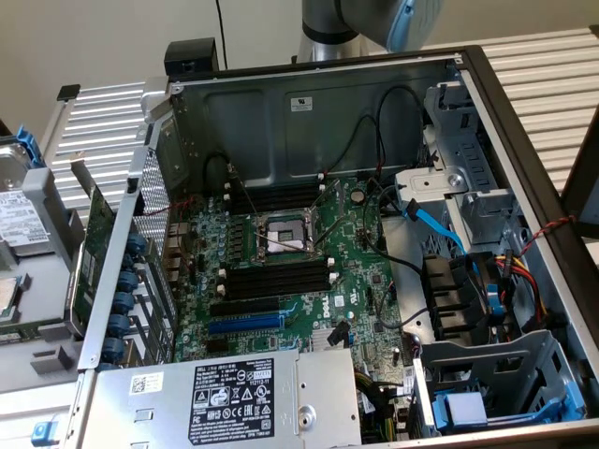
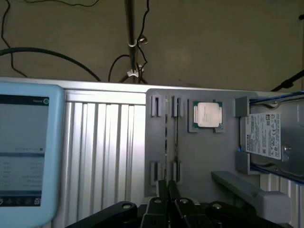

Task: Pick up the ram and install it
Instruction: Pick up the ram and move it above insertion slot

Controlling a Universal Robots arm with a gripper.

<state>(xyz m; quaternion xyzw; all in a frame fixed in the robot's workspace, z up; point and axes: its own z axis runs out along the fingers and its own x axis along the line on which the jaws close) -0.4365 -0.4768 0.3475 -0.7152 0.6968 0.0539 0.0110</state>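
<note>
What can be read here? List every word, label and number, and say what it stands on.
"DELL", as far as it can be made out: white print on the motherboard.
Black label on the power supply: too small to read.
White sticker on the case wall: too small.
Hard drive label: too small.
Tablet screen: blurred.
Processor: nothing legible.

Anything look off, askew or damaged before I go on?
Nothing damaged or spilled. The CPU lies flat in the grey tray; the hard drive sits in its holder beside it. In the case, a blue cable hangs loose beside the motherboard, clear of the empty memory slots.
</note>
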